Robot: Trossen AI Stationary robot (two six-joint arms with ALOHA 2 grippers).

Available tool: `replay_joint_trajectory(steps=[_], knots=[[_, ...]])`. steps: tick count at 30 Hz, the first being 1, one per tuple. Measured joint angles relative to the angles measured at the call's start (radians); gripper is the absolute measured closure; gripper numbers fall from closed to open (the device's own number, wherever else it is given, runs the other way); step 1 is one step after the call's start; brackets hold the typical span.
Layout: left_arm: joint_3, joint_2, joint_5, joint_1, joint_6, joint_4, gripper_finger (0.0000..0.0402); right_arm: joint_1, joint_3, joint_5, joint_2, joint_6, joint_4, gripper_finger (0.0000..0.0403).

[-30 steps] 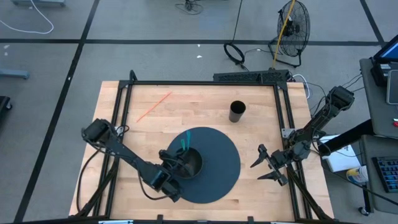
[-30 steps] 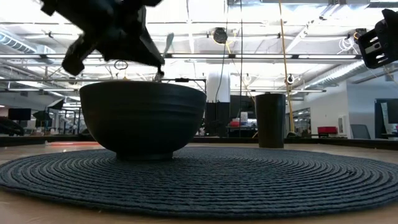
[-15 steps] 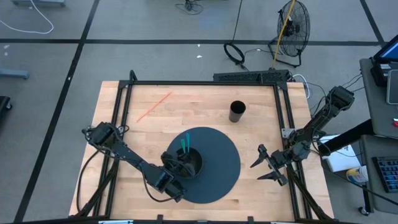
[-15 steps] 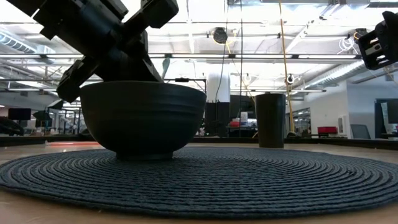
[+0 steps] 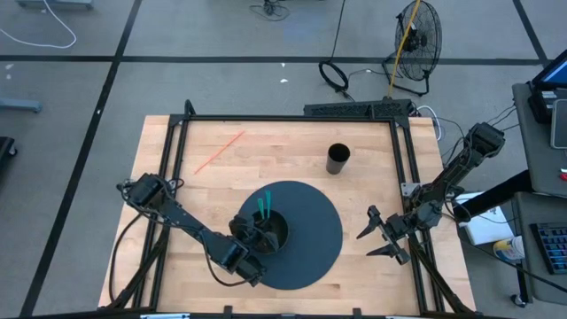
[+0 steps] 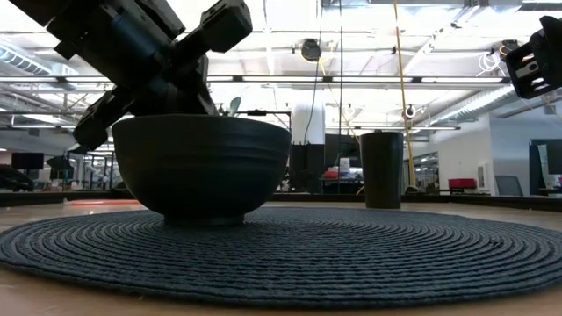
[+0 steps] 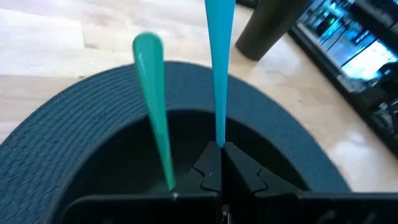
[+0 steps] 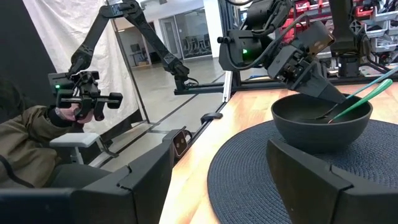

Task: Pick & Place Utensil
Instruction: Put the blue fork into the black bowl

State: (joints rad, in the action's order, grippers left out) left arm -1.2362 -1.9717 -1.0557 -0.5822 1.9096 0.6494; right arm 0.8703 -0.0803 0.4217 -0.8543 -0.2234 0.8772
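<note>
i'm seeing the left gripper (image 7: 219,149) dipping lower into the bowl (image 5: 268,232) than a second ago, lower centre of the high view, clamped on the blue utensil (image 7: 217,62). green utensil (image 7: 154,106) is leaning beside it. likely release coming. right gripper (image 5: 379,237) is waiting wide open, right edge.

From above you see the left gripper (image 5: 254,237) reaching into the dark bowl (image 5: 276,232) on the round dark mat (image 5: 314,235), with two teal utensils (image 5: 262,208) sticking out of the bowl toward the counter's far side. The right gripper (image 5: 372,237) waits beside the mat's right edge, its fingers (image 5: 364,229) spread apart. A dark cup (image 5: 337,159) stands beyond the mat, and an orange stick (image 5: 219,151) lies on the counter (image 5: 266,151) at far left.
</note>
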Motion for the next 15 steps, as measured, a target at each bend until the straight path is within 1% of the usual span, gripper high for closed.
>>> replay_joint_trajectory(steps=[3,6,15], knots=[[0.000,0.000,0.035,0.002,0.000,0.007,0.0399,0.000,0.000,0.000,0.000,0.000,0.000,0.0152],[0.000,0.000,0.045,0.003,0.000,0.008,0.0394,0.000,0.000,0.000,0.000,0.000,0.000,0.0152],[0.000,0.000,0.062,0.007,0.002,0.009,0.0351,0.000,0.000,0.000,0.000,0.000,0.000,0.0152]])
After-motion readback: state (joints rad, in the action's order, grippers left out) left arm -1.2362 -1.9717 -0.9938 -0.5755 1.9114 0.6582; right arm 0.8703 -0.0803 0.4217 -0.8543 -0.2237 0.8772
